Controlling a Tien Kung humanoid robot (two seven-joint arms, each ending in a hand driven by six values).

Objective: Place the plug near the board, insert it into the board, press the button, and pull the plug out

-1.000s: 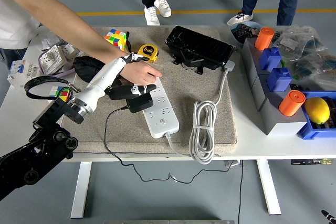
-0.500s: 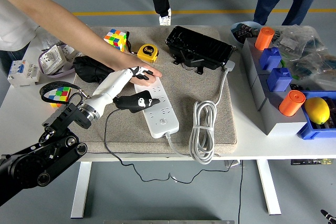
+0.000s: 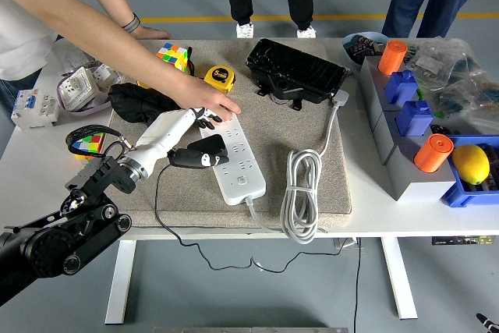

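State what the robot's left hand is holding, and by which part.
The robot's left hand shows a clear hold: its fingers are in view beside a person's hand on the white power strip. The black plug adapter is held between its fingers.

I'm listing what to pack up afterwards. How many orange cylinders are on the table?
2. One orange cylinder stands at the far end of the grey block row on the right; the other stands at its near end, beside the blue bin with the lemon. Bags there may hide others.

The left arm is extended diagonally from the near left, its white robot hand (image 3: 196,119) held forward; its fingers hold the black plug adapter.
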